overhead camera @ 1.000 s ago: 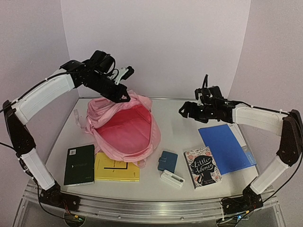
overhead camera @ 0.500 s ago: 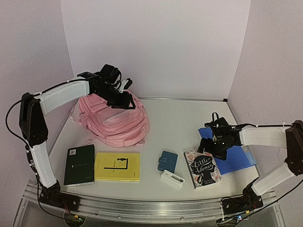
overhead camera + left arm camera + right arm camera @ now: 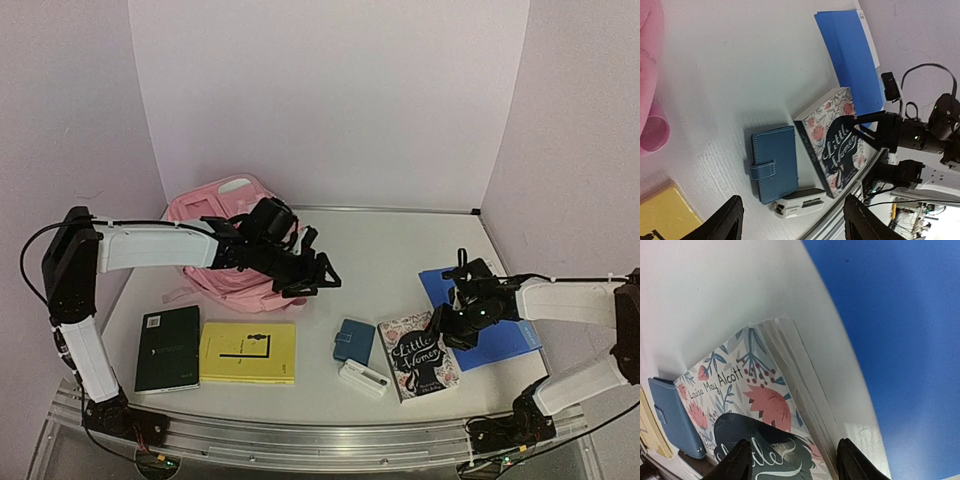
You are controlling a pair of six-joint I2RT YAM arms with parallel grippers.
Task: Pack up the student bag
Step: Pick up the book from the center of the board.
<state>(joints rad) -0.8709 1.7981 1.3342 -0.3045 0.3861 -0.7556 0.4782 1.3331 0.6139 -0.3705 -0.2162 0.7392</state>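
Observation:
The pink student bag (image 3: 215,215) lies slumped at the back left; its edge (image 3: 650,75) shows in the left wrist view. To the right of the bag, my left gripper (image 3: 318,275) (image 3: 790,220) hangs open and empty above the table. My right gripper (image 3: 445,330) (image 3: 795,460) sits low at the right edge of the "Little Women" book (image 3: 412,358) (image 3: 740,390) (image 3: 837,140). One finger is over the cover and the other is at the page edge. Whether the jaws clamp the book does not show.
A blue folder (image 3: 500,335) (image 3: 900,330) lies right of the book. A blue wallet (image 3: 354,340) (image 3: 774,162) and a small white device (image 3: 363,378) (image 3: 800,202) lie left of it. A yellow book (image 3: 248,352) and a dark notebook (image 3: 168,348) rest front left.
My left gripper let go of the bag, opened and swung down to the right; the bag slumped shut. My right gripper dropped onto the book, its jaws narrowed, and the book shifted slightly left.

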